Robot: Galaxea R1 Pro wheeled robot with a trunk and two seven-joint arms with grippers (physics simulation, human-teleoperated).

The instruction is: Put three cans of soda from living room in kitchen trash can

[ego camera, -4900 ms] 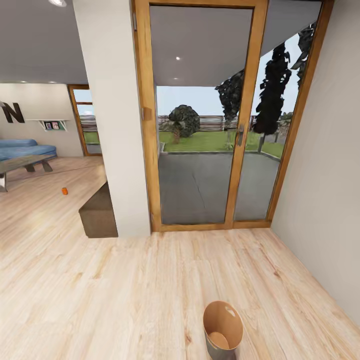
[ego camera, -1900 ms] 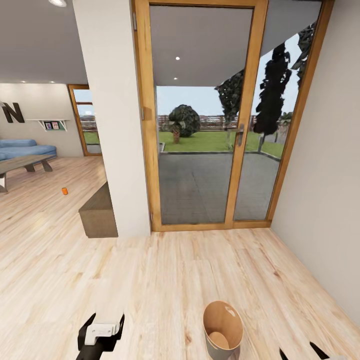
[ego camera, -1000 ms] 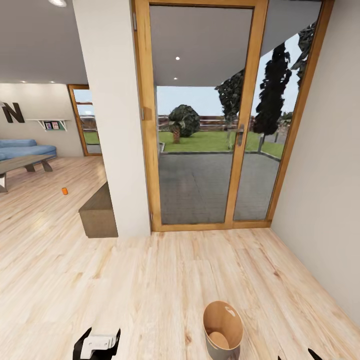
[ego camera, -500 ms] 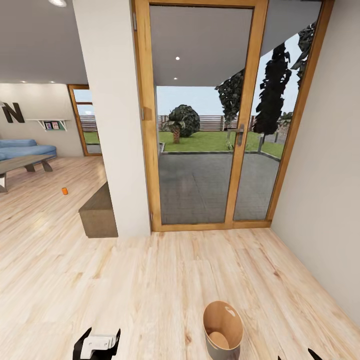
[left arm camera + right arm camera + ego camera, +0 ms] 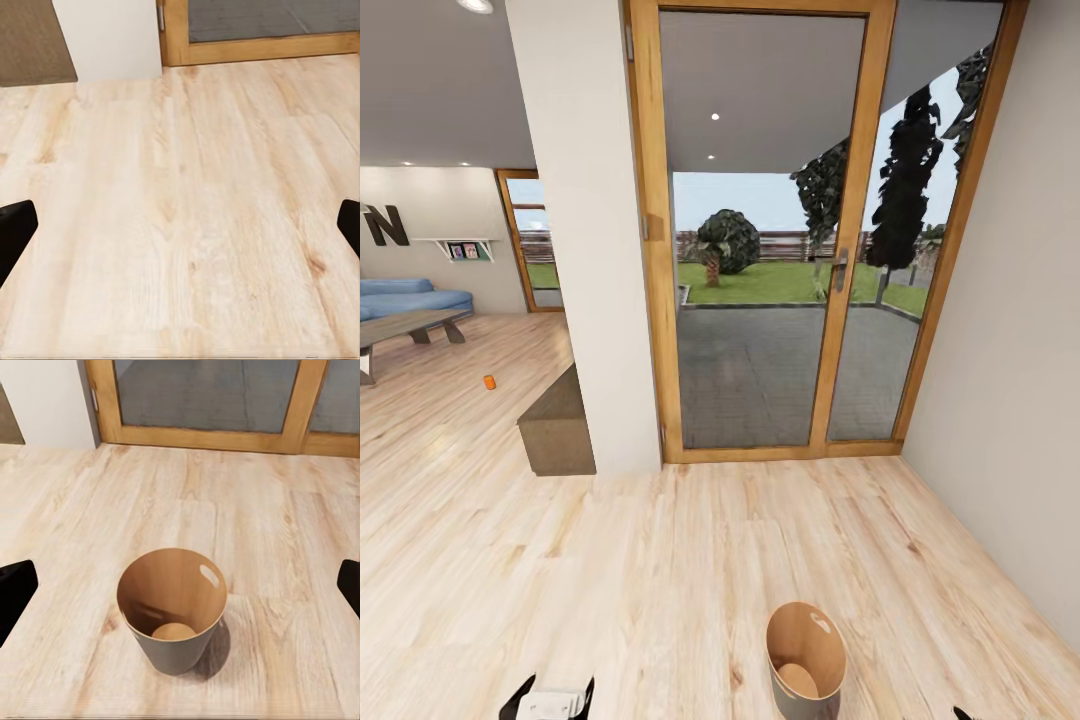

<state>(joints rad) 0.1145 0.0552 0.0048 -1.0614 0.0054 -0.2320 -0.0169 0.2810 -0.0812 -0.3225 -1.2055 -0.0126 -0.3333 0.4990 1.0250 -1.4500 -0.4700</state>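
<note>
Pale wood floor [image 5: 660, 560] – bin [image 5: 806, 647] upright by glass door [image 5: 780, 250]; both grippers spread, empty.

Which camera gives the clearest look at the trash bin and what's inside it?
The right wrist view: the tash can stands whole and upright on the wood floor, its tan inside and handle hole open to the camera, no soda can visible inside. The head view catches it at the bottom edge, base cut off.

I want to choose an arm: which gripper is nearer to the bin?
Right, probably. The bin stands just ahead of the right gripper; the left gripper is farther off to its side.
</note>
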